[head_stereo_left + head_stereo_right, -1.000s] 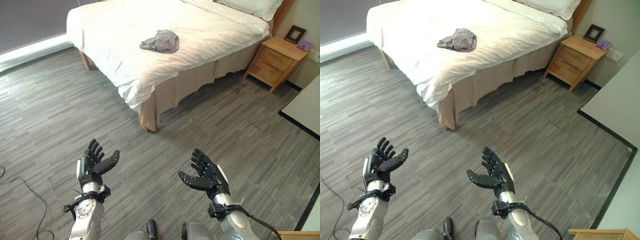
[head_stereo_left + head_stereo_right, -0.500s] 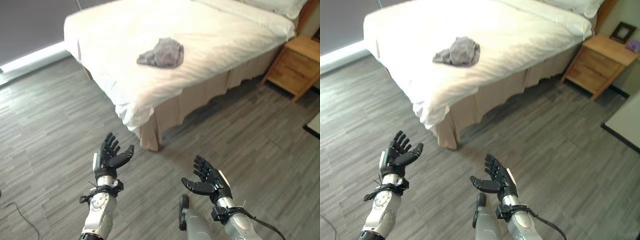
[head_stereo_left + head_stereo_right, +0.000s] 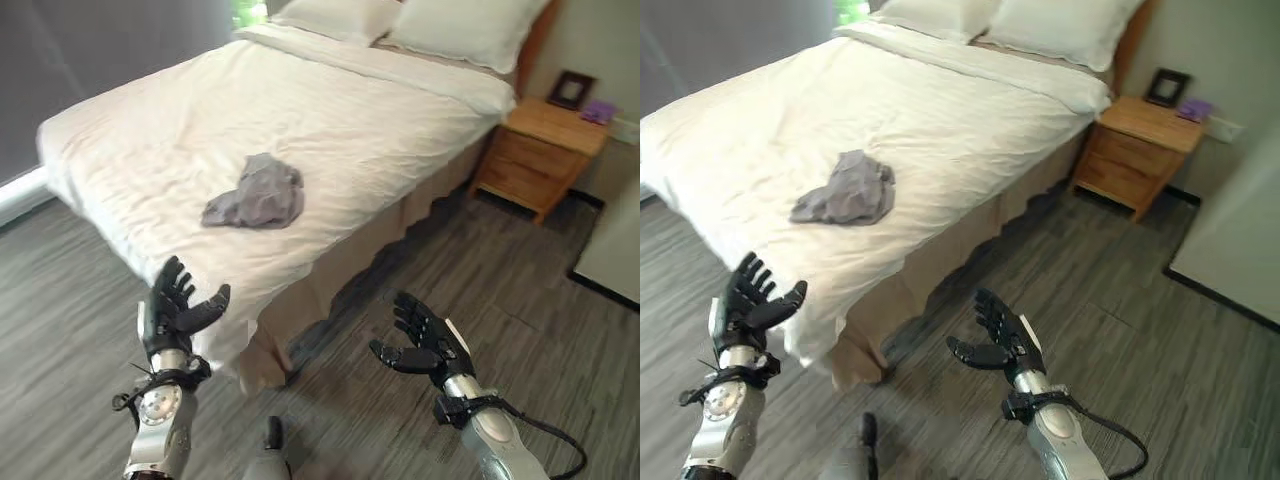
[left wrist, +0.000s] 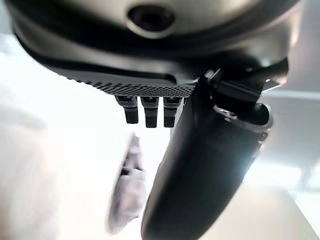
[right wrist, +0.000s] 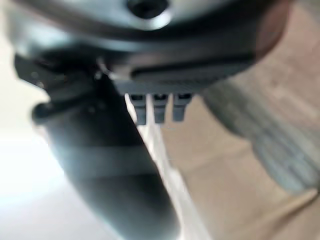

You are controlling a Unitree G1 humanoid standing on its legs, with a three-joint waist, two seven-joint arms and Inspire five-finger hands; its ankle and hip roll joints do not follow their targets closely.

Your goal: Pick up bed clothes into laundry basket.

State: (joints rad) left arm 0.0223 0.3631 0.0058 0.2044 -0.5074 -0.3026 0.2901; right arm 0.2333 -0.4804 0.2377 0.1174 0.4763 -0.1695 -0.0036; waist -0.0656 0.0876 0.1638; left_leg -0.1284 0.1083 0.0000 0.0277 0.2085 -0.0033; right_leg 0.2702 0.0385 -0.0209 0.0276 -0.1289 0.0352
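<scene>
Garment: a crumpled grey piece of clothing (image 3: 255, 194) lies on the white bedsheet (image 3: 340, 120), toward the bed's near side, apart from both hands.
Bed: a double bed with a beige skirt (image 3: 400, 225) below the sheet; two white pillows (image 3: 465, 30) rest at the head end.
Left hand: the left hand (image 3: 170, 312) is raised in front of the bed's near corner, fingers spread and straight, thumb held out to the side; it holds nothing. In its wrist view the fingertips (image 4: 146, 111) extend straight, with the grey garment (image 4: 127, 187) visible beyond them.
Right hand: the right hand (image 3: 428, 345) hovers above the wood-pattern floor (image 3: 520, 330) beside the bed, fingers straight and fanned, thumb out, palm empty. Its wrist view shows straight fingertips (image 5: 159, 111) pointing toward the bed's edge.
Nightstand: a wooden nightstand (image 3: 535, 150) stands beside the head of the bed, bearing a dark picture frame (image 3: 568, 90) and a small purple object (image 3: 600, 110).
Wall: a dark grey surface (image 3: 90, 50) rises behind the far side of the bed.
</scene>
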